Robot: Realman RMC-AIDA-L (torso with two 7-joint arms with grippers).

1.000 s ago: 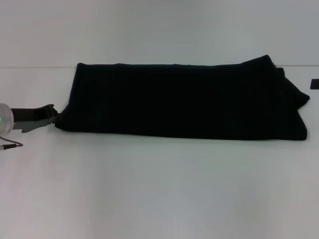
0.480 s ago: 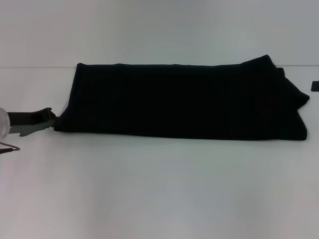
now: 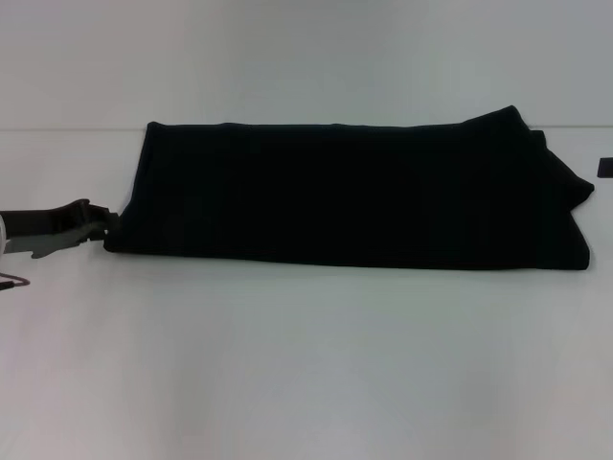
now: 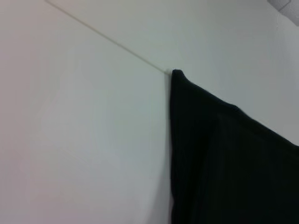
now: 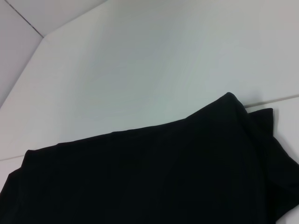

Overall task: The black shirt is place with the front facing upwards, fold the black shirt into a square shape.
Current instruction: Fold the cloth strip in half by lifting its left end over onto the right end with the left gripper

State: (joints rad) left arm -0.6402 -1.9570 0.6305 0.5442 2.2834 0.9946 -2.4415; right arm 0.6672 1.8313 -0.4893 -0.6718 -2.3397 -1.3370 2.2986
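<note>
The bench (image 3: 306, 364) is the largest thing in view, a plain white surface. On it lies the black shirt (image 3: 345, 192), folded into a long band running side to side toward the far side of the bench, with bunched layers at its right end. It is still an oblong, so by my judgement the band needs at least one more fold across its length to reach a square.

The left end effector (image 3: 96, 225) sits just beside the shirt's near-left corner, low over the bench. Over the last second it has drawn back a little from that corner and then come in again, and the shirt's outline has not moved. That suggests the corner is not being lifted yet; this reads as lining up for a grasp at the shirt's left end. Whether its fingers are spread or pressed together cannot be told, and I cannot say if they touch the cloth.

A small dark object sits past the shirt's right end, cut by the frame edge; what it is cannot be made out.

Hidden: most or all of the right end effector is out of view, though its wrist camera looks down on the shirt. The shirt's lettering and label are folded out of sight, and the left wrist view shows only one pointed corner of the shirt.
</note>
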